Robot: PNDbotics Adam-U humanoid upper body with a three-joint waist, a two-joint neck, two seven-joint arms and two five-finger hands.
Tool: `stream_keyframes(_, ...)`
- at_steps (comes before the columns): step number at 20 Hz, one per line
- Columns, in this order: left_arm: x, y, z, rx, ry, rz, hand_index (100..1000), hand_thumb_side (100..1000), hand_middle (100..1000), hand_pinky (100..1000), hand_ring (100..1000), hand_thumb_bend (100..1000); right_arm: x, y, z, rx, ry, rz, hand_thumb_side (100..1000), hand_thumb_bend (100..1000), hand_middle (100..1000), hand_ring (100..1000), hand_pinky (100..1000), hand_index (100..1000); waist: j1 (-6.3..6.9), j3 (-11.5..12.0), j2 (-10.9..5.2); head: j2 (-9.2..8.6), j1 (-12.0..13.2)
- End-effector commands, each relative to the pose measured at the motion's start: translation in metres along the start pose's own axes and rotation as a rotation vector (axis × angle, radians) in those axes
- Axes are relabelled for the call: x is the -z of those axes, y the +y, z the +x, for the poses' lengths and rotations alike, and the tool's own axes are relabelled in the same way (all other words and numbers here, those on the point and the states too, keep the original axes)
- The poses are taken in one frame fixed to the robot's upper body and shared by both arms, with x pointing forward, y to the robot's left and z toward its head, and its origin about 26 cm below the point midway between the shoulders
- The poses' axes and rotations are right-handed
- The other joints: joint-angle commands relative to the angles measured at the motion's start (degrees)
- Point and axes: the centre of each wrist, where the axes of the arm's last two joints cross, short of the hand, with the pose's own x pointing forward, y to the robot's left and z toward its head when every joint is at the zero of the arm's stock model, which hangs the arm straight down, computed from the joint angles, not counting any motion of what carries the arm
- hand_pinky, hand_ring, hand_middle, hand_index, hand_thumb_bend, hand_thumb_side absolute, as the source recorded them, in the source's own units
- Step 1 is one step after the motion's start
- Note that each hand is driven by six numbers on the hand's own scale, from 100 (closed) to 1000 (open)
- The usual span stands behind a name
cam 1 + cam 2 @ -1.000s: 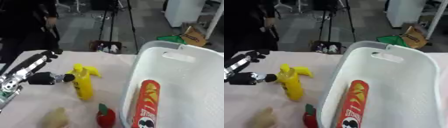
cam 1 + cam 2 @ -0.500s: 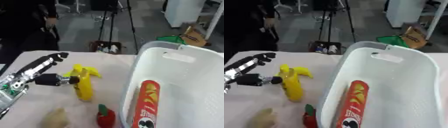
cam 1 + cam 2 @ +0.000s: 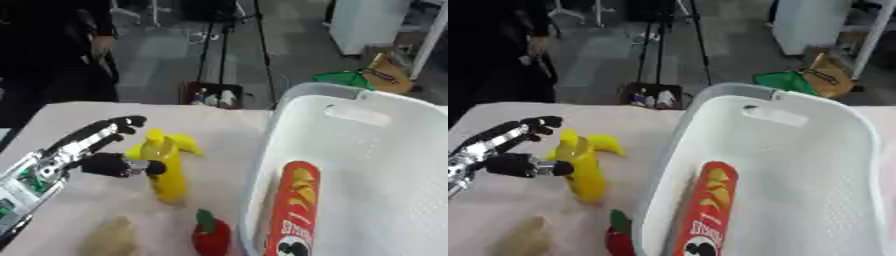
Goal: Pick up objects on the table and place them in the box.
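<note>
One red chip can (image 3: 292,210) lies lengthwise in the white box (image 3: 815,150), which fills the right side of the table (image 3: 61,120) and is cut off by the right and lower edges. Left of the box, bare table lies behind a yellow banana toy (image 3: 164,162), while a red pepper-like toy (image 3: 211,235) and a pale blurred lump (image 3: 109,239) sit at the lower edge. The left hand (image 3: 92,150) reaches in from the lower left, fingers straight and slightly spread beside a yellow bottle, thumb tip at its side; whether it touches is unclear.

A lab or studio: beyond the table (image 3: 61,117), a tripod (image 3: 234,47) stands on grey floor beside a white cabinet (image 3: 366,22).
</note>
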Motion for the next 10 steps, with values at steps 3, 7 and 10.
stream_keyframes(3,0.0047,0.0047,-0.0015,-0.004,0.019,-0.016,1000,582,929,940,945,1000,0.0061,0.0005,0.0049,0.022,-0.017,-0.015,707,100,528,536,725,660,0.00,-0.2,-0.75,-0.85,0.3)
stream_keyframes(7,0.0073,0.0030,-0.0038,-0.012,0.026,-0.025,1000,579,926,937,944,1000,0.0059,0.0006,0.0050,0.023,-0.016,-0.015,707,100,528,536,725,660,-0.04,-0.2,-0.70,-0.96,0.4)
stream_keyframes(10,0.0104,-0.0002,-0.0053,-0.014,0.035,-0.027,1000,573,916,930,940,1000,0.0055,0.0008,0.0053,0.025,-0.015,-0.014,707,100,528,536,725,660,-0.14,-0.2,-0.59,-1.19,0.5)
